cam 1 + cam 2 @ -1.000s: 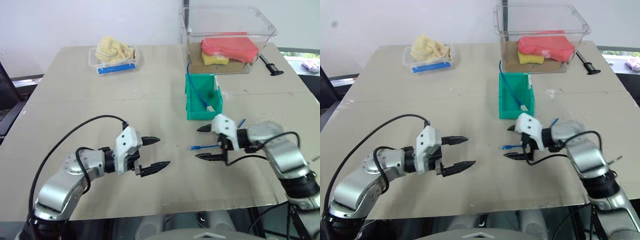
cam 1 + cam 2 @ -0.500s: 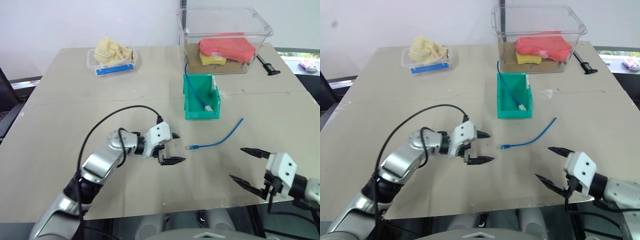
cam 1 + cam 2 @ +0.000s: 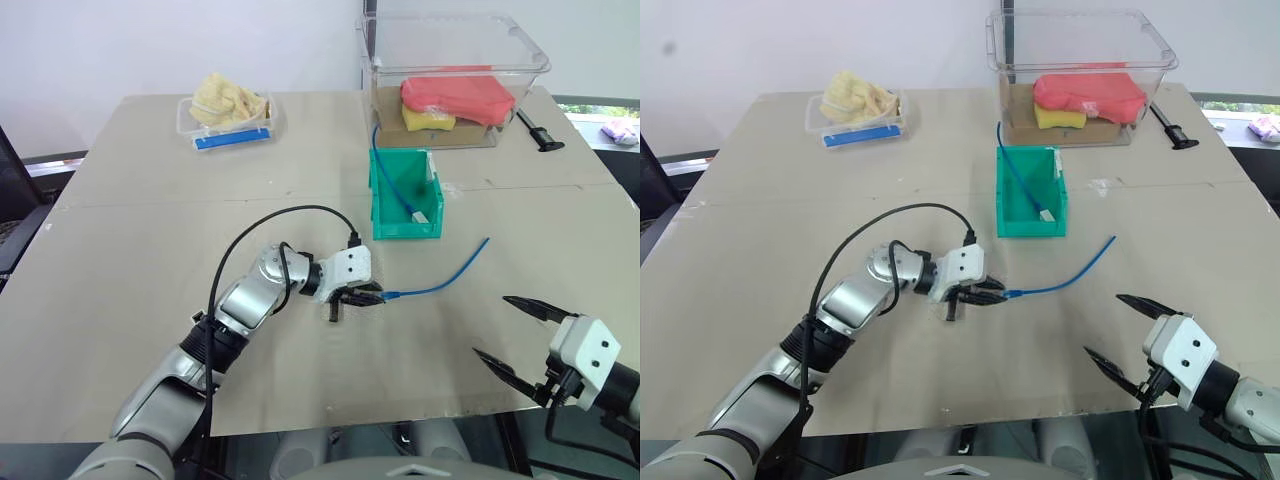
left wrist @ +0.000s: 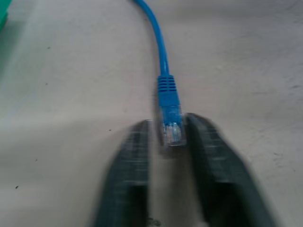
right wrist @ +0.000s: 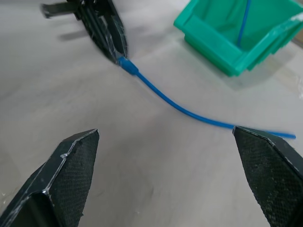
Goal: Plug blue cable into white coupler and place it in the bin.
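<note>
Here, left fingers (image 4: pixel 137 179) clenched on blue cable (image 3: pixel 440 283) plug, right fingers (image 5: pixel 71 165) spread near table (image 3: pixel 120 260) edge.

Left pincer (image 4: pixel 171 142) fingers (image 4: pixel 125 179) blurred around cable plug (image 4: pixel 170 127).

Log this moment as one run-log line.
left gripper: shut on blue cable plug, on table | right gripper: open, nothing held | bin: holds another blue cable with white end
</note>
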